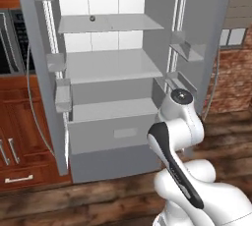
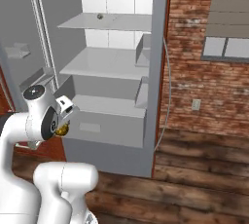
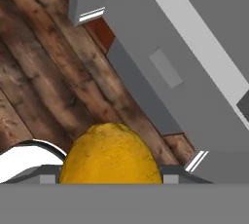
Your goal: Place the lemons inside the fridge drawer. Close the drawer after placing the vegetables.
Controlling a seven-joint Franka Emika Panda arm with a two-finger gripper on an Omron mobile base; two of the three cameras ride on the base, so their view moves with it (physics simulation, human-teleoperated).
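hand view | tool (image 3: 111,181) clamped on lemon (image 3: 111,156) | fridge drawer (image 3: 194,67) pulled out beyond

The white arm folds at the elbow, wrist bent low — its gripper (image 3: 111,181) is clamped around a lemon (image 3: 111,155).

Yellow lemon (image 3: 111,156) before pulled-out grey drawer (image 3: 165,67)

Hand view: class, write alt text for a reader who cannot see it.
A yellow lemon sits close to the camera in the gripper, above a wooden plank floor. Beyond it, the light-grey fridge drawer runs diagonally, a small rectangular mark on its flat front.
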